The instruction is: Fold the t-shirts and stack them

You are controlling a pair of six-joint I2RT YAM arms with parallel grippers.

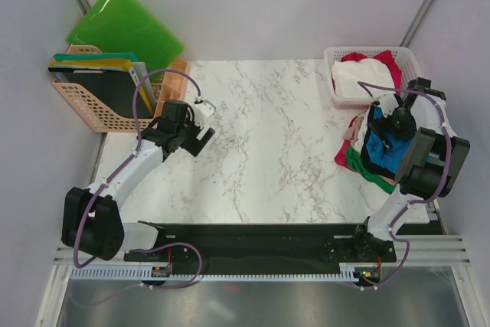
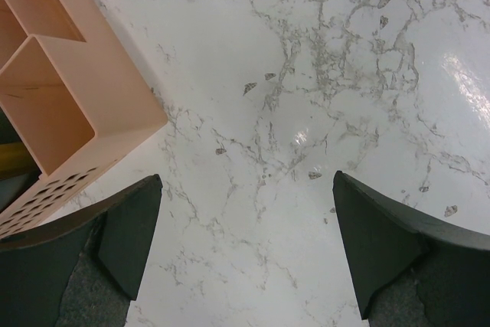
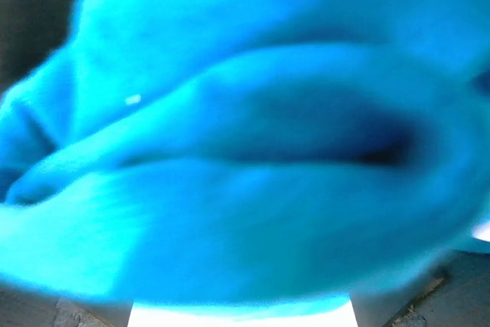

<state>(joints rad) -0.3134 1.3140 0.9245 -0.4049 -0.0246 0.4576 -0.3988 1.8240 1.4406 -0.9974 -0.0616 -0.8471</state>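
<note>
Left hand (image 2: 245, 250) spread wide above marble table (image 2: 306, 74); right hand (image 1: 382, 132) spread wide against blue t-shirt (image 3: 253, 151).

Top camera spans table (image 1: 268, 135); left wrist hovers close, right seemingly against t-shirt (image 3: 245, 143).

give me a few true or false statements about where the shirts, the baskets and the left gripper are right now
1. The left gripper is open above bare marble table. True.
2. The blue t-shirt lies inside the white basket. False: it sits on the heap of shirts on the table, in front of that basket.
3. The white basket holds white cloth and red cloth. True.
4. The peach basket stands on the table's right side. False: it is at the back left, near the left gripper.
</note>
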